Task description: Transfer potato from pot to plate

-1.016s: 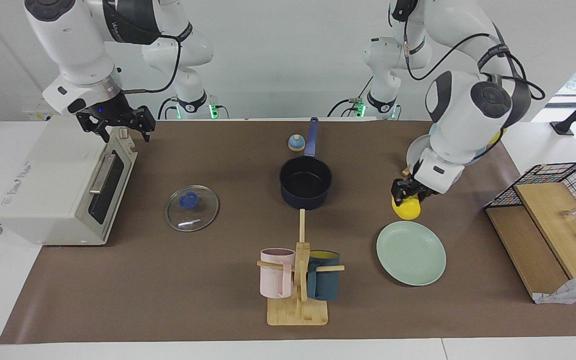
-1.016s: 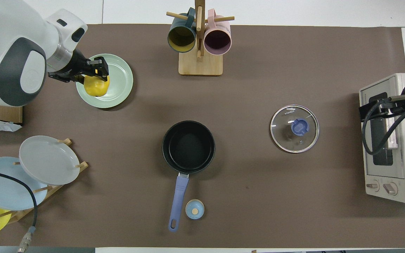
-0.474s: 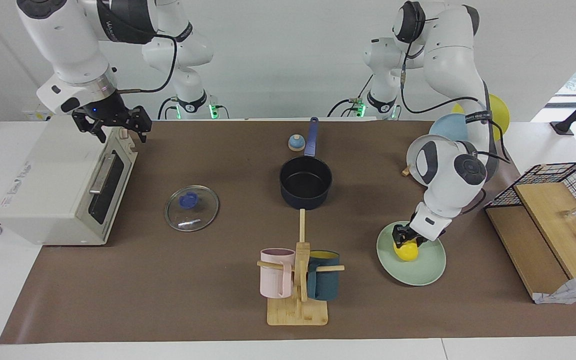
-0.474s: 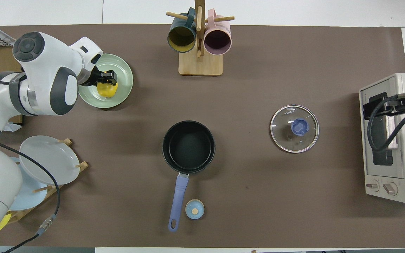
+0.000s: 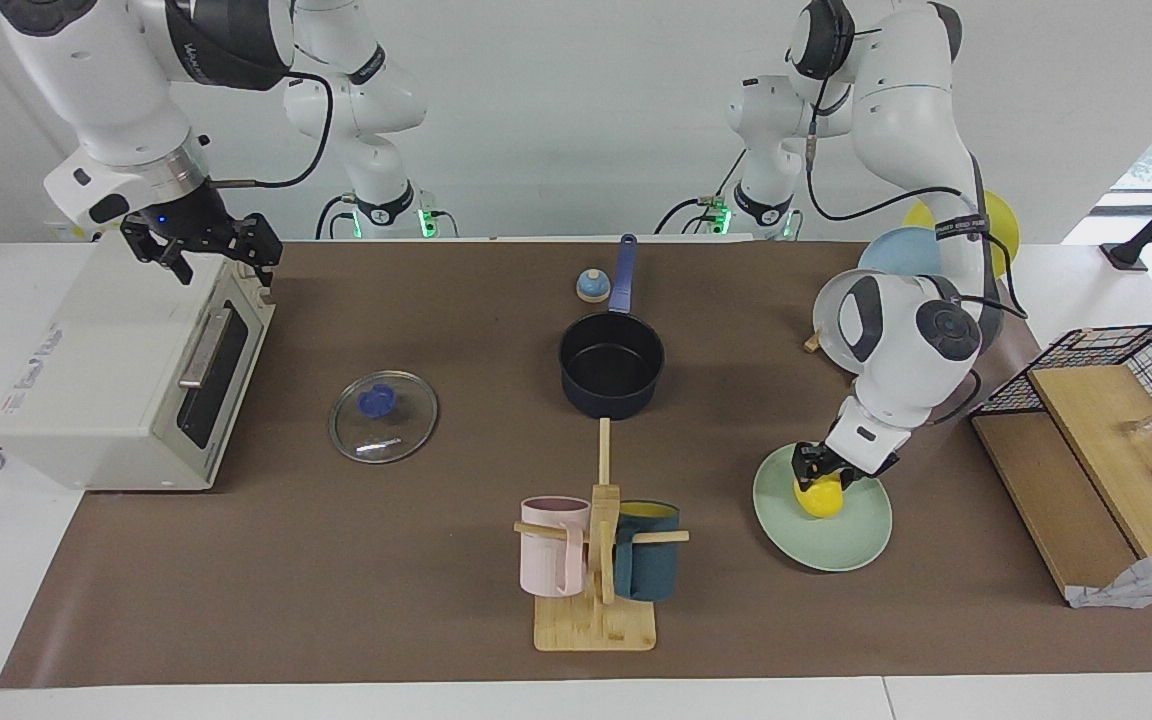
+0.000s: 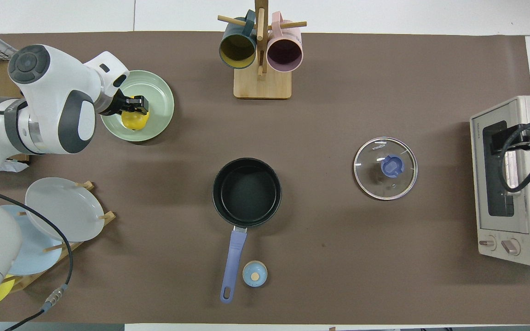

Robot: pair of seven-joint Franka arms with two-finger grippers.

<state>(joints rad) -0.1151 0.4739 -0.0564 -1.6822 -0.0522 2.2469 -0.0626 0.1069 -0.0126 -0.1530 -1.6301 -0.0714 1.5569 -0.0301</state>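
The yellow potato rests on the mint-green plate toward the left arm's end of the table; the overhead view shows it on the plate's half nearer the robots. My left gripper is down on the plate, shut on the potato's top; it also shows in the overhead view. The navy pot stands empty mid-table, its blue handle pointing at the robots. My right gripper waits open above the toaster oven's top edge.
A toaster oven stands at the right arm's end, a glass lid beside it. A wooden mug rack stands farther from the robots than the pot. A plate rack and a wire basket flank the mint plate.
My left gripper carried the potato down from the air onto the mint plate, then shifted it slightly on the plate. My right gripper drifted a little toward the table's end over the oven.
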